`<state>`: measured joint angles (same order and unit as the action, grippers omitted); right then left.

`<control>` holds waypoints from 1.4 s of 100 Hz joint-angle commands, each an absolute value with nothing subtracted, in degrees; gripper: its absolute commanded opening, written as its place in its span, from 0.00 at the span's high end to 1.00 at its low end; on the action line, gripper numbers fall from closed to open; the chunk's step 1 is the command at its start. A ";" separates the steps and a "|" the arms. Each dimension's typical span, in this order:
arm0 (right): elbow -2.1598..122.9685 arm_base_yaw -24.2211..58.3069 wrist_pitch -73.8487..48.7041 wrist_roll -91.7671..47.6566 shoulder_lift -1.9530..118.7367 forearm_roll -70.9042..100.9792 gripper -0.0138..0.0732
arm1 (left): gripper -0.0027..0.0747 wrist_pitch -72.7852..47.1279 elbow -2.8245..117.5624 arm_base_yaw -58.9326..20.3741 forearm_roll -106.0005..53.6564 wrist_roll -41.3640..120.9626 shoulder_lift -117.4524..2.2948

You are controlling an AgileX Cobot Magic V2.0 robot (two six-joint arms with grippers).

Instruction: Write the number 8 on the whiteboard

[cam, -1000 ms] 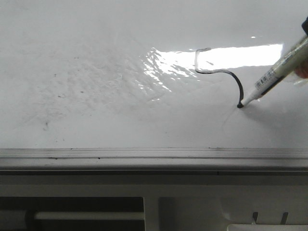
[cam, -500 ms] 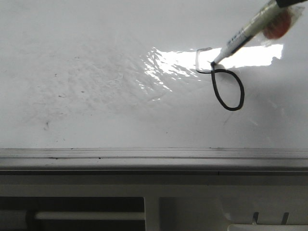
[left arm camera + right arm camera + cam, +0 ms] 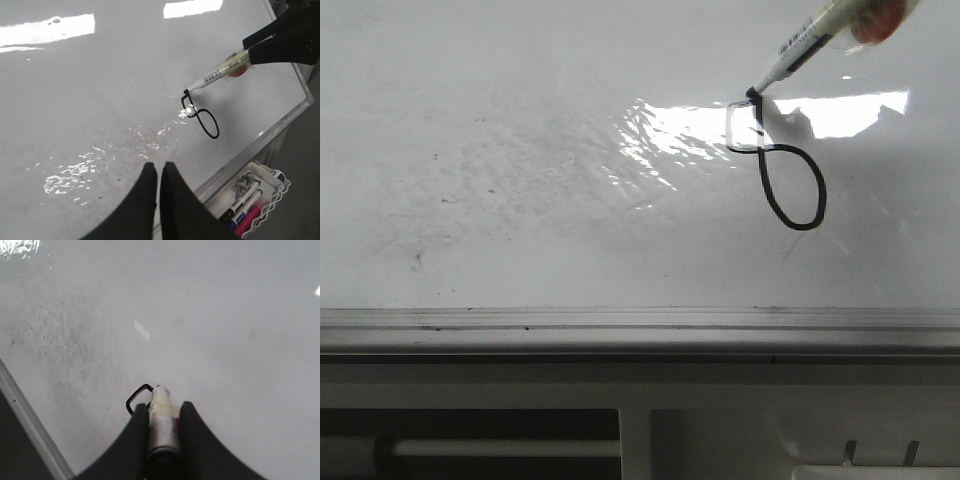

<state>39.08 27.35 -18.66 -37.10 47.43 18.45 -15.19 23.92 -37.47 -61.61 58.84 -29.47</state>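
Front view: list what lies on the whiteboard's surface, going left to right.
Faint grey smudges → rippled glare patch → the number 8 → marker, its tip at the 8's upper loop.

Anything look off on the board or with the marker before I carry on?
Nothing is damaged or spilled. The number 8 is lopsided: a small boxy upper loop over a larger oval lower one. The whiteboard carries faint grey smears. The right pincer holds the marker with its tip at the upper loop.
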 commanded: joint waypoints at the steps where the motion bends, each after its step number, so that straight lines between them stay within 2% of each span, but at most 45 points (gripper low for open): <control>1: 41.20 27.02 -15.53 -37.27 47.25 18.26 0.89 | 0.99 -13.19 25.63 -37.33 -63.08 58.52 -29.65; 18: 45.62 27.02 -27.47 -37.27 42.22 19.18 0.89 | 0.99 -15.22 25.63 -37.33 -62.96 58.85 -29.65; 23: 46.60 27.11 -29.64 -37.27 41.33 19.29 0.89 | 0.95 -16.60 25.63 -37.33 -62.84 59.65 -29.71; 30: 47.86 27.11 -31.75 -37.54 40.28 19.42 0.89 | 0.80 -18.61 25.63 -37.33 -62.67 60.73 -30.58; 40: 48.56 27.11 -33.70 -38.36 40.26 20.62 0.90 | 0.52 -19.65 25.74 -37.33 -62.90 60.73 -33.22; 47: 48.56 27.11 -37.17 -42.60 41.02 25.50 0.92 | 0.43 -21.40 26.09 -37.33 -62.90 61.32 -35.71; 65: 48.56 27.11 -44.78 -54.23 44.32 37.00 0.92 | 0.42 -29.65 29.52 -37.33 -65.23 70.80 -43.37; 93: 48.56 27.11 -45.44 -65.52 47.50 46.50 0.92 | 0.42 -35.20 34.54 -38.80 -77.15 89.72 -53.07; 110: 48.56 27.56 -45.56 -67.16 49.75 48.37 0.92 | 0.42 -35.33 36.76 -43.10 -78.73 93.04 -58.12; 140: 48.56 35.06 -45.30 -69.00 54.61 48.48 0.92 | 0.42 -35.11 40.00 -48.00 -80.14 93.65 -64.67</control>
